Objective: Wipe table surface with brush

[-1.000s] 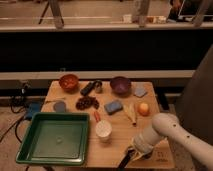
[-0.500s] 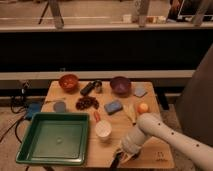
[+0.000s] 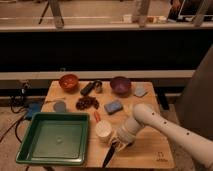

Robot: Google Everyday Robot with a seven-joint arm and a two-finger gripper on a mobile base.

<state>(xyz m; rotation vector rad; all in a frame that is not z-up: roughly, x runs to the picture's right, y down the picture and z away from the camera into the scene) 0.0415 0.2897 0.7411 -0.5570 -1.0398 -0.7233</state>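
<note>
Tool (image 3: 118, 145) clenched on one slim dark tapering brush (image 3: 109, 155), tip low over light-brown wooden table (image 3: 145, 150); one white cup (image 3: 104, 131) beside.

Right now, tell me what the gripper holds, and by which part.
The gripper holds the brush by its upper end; its lower tip angles down toward the table surface.

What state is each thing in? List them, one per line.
gripper: low over the table's front edge, at the brush
brush: tilted, tip at the front edge
white cup: upright, beside the gripper
green tray: empty
orange bowl: upright
purple bowl: upright
</note>
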